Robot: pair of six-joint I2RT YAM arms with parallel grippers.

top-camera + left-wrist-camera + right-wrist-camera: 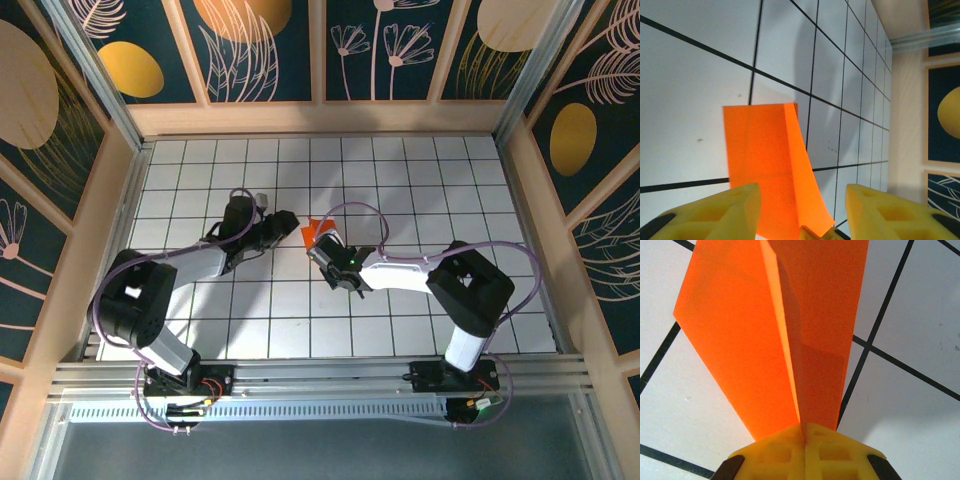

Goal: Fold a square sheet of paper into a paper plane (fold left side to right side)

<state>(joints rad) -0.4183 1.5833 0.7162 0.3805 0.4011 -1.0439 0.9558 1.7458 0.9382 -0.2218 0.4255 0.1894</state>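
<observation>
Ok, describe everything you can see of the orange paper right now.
The orange paper is thin, plain and bright, folded into layered flaps with a sharp centre crease that stands up as a ridge. It narrows toward the right gripper, whose jaws are shut on that end. The wider end reaches out over the white gridded table, toward the open left gripper.

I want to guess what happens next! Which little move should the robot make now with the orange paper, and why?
Probably the left gripper should ease back from the folded orange paper. Its jaws stand apart clear of the paper, while the jaws of the right gripper are pinched shut on it, so the right holds it.
</observation>
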